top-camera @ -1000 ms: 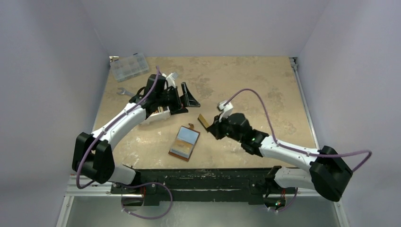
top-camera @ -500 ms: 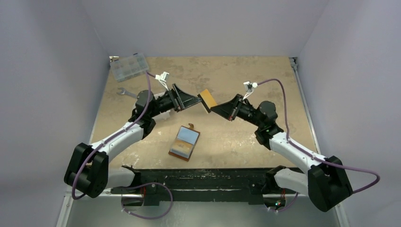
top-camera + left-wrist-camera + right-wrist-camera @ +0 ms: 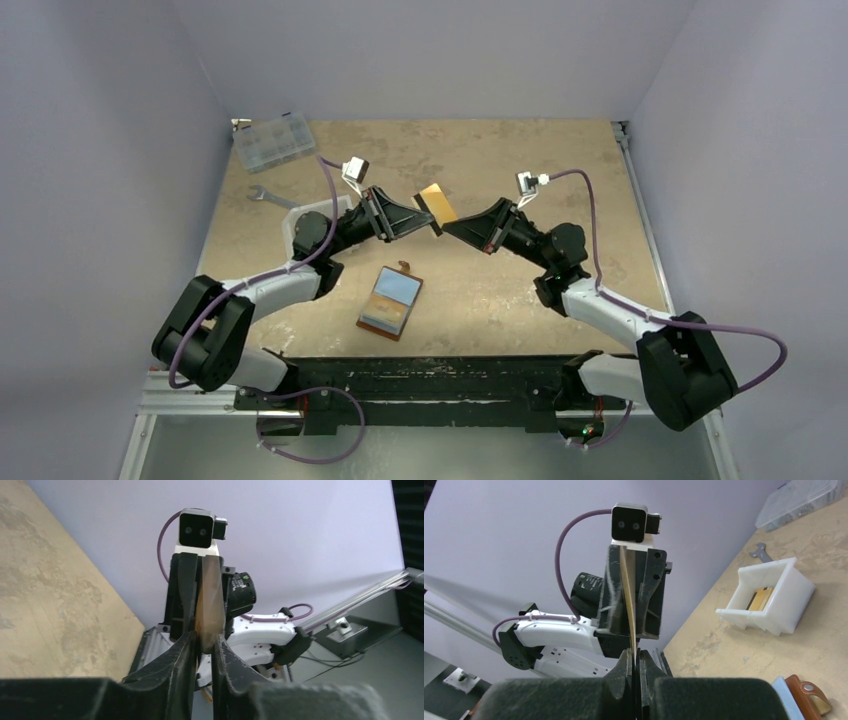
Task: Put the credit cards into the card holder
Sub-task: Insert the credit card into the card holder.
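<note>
1. The right gripper [image 3: 447, 228] is clamped shut on one end of the orange-yellow card [image 3: 437, 205], held in the air above the table [image 3: 520, 170].
2. The left gripper [image 3: 425, 222] faces it tip to tip. Its fingers [image 3: 186, 650] stand on either side of the same card's other edge. In the right wrist view the card [image 3: 628, 595] lies against one finger with a thin gap to the other. The left jaws are not yet pressing it.
3. The card is held tilted between the two grippers. Its long axis runs mostly across the line joining them, and a corner rises toward the far side of the table.
4. The card holder [image 3: 392, 302] lies open on the table, below the meeting point and toward the near edge. It is a little to the left, so it is somewhat nearer the left arm. Its long axis runs from far-right to near-left.
5. As a judgement, the next move turns on that offset. Whichever gripper ends up with the card must bring it down and back toward the bases, then turn it to line up with the holder's slots.
6. More cards stand in the white tray [image 3: 769, 600], farther left.
</note>
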You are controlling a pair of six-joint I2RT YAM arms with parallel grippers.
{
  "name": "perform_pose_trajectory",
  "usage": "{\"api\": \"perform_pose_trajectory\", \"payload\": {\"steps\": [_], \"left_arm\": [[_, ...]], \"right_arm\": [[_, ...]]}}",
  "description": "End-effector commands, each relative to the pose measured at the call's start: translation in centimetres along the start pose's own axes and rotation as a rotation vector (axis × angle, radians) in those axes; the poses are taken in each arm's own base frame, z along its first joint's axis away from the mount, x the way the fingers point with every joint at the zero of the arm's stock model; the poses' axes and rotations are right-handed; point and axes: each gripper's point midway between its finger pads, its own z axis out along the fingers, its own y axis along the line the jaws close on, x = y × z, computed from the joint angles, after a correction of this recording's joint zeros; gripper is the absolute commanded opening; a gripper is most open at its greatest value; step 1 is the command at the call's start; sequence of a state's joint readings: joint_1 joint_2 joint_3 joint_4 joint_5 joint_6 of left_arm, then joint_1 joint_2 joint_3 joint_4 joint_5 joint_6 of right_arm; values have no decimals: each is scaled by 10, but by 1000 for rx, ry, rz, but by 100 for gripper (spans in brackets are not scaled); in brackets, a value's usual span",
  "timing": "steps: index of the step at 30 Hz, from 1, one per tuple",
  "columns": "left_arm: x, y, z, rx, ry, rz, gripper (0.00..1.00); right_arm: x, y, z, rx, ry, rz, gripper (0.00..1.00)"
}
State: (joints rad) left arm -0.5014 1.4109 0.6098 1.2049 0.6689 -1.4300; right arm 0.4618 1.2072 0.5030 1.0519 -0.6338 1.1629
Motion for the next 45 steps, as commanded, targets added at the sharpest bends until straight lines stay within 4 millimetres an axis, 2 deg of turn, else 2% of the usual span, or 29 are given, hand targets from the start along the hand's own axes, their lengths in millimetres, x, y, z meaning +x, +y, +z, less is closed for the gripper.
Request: {"api": "perform_pose_trajectory", "payload": {"steps": [1,3,4,5,6,8,9,14,16,20,23,27,30,32,35,45], "left_arm": [[3,-20,1,91,-1,65,2],[6,-4,-1,15,29,53,0],[8,12,-5,-63,45,46,0],[10,27,-12,-148,61,52,0],[10,46,-23,-257,72,55,0],[9,81,-55,-518,97,72,0],[5,88,-70,-602,107,102,0],[0,95,-127,-879,152,132,0],[6,96,-138,-924,162,120,0],[17,96,-154,-964,150,104,0],[26,97,-159,-960,159,81,0],[35,98,-161,-935,165,57,0],[41,100,-160,-911,175,42,0],[45,103,-160,-903,181,26,0],[53,109,-161,-888,186,-8,0],[57,115,-163,-892,196,-25,0]], "right_arm": [[-14,12,6,-42,-57,-7,0],[-9,2,8,2,-8,-14,0],[-10,-15,11,85,16,-56,14],[-7,-40,10,205,65,-113,29],[-4,-64,6,318,122,-173,47],[6,-95,-2,424,235,-256,61],[12,-105,-4,442,277,-258,67],[50,-145,-1,427,492,-239,75],[66,-156,6,404,556,-246,76],[101,-178,26,452,678,-379,84],[117,-188,33,444,703,-343,81],[134,-193,29,415,724,-289,71],[144,-194,26,389,745,-257,56],[148,-193,24,373,751,-243,50],[155,-195,21,369,768,-221,49],[168,-202,16,381,795,-209,48]]}}
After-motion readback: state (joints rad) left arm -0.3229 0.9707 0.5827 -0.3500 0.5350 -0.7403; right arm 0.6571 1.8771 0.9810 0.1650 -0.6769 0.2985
